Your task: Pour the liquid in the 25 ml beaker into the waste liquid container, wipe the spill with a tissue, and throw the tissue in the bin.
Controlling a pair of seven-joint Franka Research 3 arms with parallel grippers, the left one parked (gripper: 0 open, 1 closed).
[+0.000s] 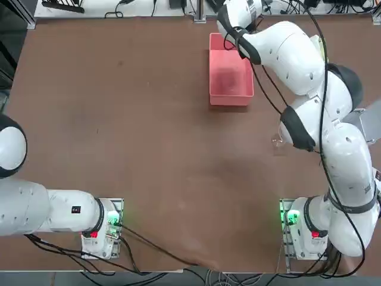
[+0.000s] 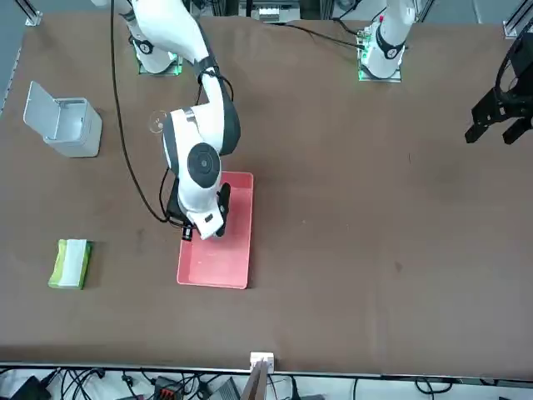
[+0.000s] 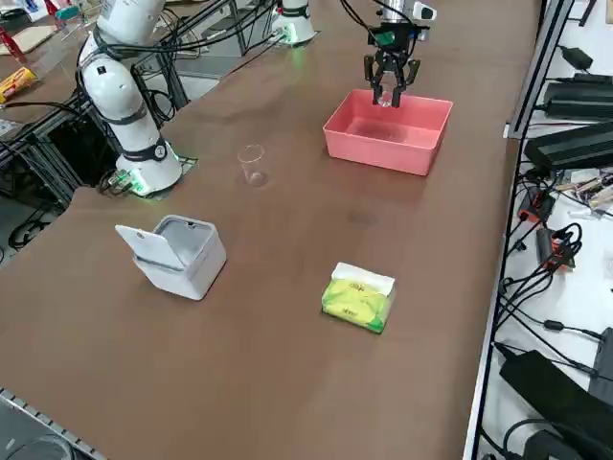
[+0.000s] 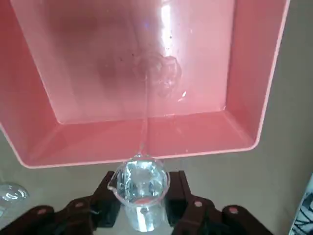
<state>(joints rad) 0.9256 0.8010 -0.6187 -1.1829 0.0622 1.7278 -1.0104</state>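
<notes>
Right gripper clamped on 25 ml beaker, fingers pressing its two sides, jaws about half closed. Beaker sits between fingertips, tilted, lip over near wall of waste liquid container. Thin stream runs from lip into pink tray; small puddle on its floor. Tray lies toward table's far edge, right of centre.
</notes>
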